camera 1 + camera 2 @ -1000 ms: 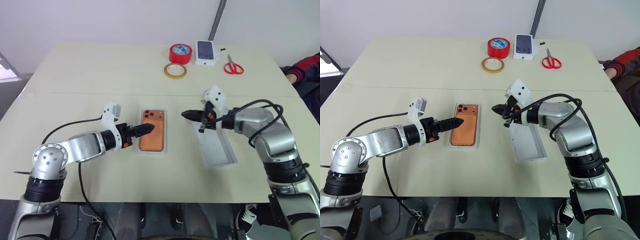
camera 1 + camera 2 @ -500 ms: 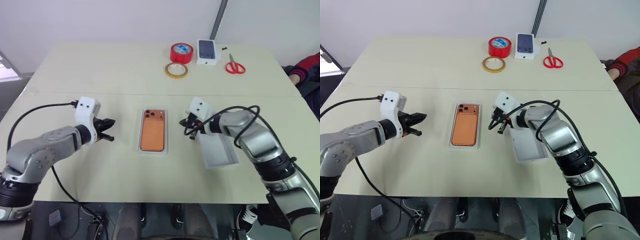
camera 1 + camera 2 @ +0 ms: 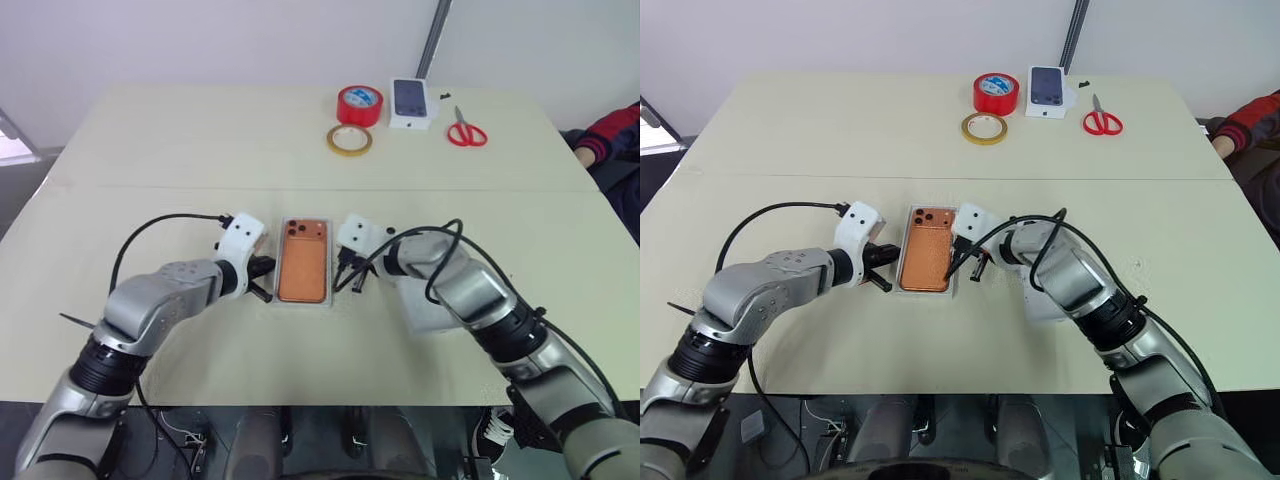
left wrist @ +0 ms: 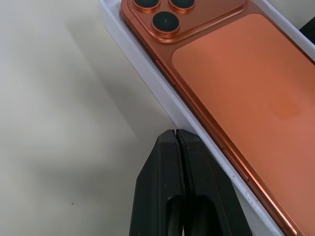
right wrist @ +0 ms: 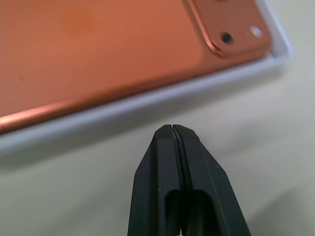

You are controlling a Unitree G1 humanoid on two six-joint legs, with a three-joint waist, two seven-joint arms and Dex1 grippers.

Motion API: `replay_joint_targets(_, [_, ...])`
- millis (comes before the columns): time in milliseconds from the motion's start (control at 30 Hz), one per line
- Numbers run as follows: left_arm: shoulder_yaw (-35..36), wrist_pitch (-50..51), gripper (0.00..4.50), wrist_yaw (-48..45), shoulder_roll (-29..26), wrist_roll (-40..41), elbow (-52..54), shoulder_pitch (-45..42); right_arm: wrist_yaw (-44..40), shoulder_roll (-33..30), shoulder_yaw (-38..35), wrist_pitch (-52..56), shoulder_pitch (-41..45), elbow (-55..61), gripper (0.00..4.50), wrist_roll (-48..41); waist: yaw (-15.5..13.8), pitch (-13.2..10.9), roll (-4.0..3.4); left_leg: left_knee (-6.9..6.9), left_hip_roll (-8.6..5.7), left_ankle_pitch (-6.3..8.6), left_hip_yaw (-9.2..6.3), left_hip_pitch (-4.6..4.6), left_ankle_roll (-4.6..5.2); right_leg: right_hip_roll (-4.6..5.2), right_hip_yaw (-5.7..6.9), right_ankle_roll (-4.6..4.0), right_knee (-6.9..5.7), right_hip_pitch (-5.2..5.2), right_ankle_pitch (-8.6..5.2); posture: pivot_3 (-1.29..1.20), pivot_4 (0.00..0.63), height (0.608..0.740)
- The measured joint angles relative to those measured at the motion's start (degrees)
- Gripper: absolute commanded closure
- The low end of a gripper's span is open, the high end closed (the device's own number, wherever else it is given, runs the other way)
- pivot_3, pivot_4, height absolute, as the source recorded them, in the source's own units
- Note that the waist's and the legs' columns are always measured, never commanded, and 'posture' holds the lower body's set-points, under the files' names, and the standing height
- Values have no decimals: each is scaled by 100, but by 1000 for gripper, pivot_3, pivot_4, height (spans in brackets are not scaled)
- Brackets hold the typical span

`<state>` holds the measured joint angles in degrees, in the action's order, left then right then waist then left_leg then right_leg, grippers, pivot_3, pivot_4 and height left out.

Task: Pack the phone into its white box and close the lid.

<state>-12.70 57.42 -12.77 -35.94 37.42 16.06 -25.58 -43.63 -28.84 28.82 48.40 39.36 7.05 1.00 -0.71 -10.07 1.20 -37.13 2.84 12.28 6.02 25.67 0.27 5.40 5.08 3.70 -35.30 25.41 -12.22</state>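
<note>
- The orange slab phone [image 3: 303,262], camera lenses facing up, lies inside the shallow white cardboard box [image 3: 276,296] at the table's centre.
- Left gripper [image 3: 268,266], fingers clenched with nothing between them, sits at the box's 9 o'clock rim.
- Right gripper [image 3: 345,277], likewise pinched empty, sits at 3 o'clock.
- The white lid [image 3: 428,310] lies further out at 3 o'clock.

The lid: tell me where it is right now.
In the left eye view the lid lies on the table right of the white box holding the phone, partly hidden behind the robot's right arm.
</note>
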Motion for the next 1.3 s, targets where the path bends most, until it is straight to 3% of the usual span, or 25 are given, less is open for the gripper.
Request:
replay_joint_targets(233, [-129,269,4448,-339,410,-347,26,-181,-121,-271,-32,261,-105,306,4500,47,-17,0,0,-12,-6,6,-1,5,11,15,1,3,5,-7,-2,0,150,736])
replay_joint_targets(767, [-1241,183,4448,-1507,1889,-1369,-931,-1104,-365,-1932,-1037,1003,-1498,1726,4500,-22,-193,2,-2,-40,-13,21,-7,4,37,21,2,9,14,-30,-7,0,150,736])
replay_joint_targets(967, [-1341,87,4448,-1799,2270,-1643,-1287,-1251,-367,-2107,-1338,1036,-1781,1760,4500,-24,-172,2,-3,-64,-11,34,-9,5,54,22,4,10,16,-40,-8,0,150,736])
replay_joint_targets(1300, [-1331,71,4448,-2037,2411,-1926,-1372,-1278,-369,-2156,-1404,1022,-1838,1753,4500,-20,-166,2,-3,-74,-11,39,-9,6,62,23,3,12,16,-44,-9,0,150,736])
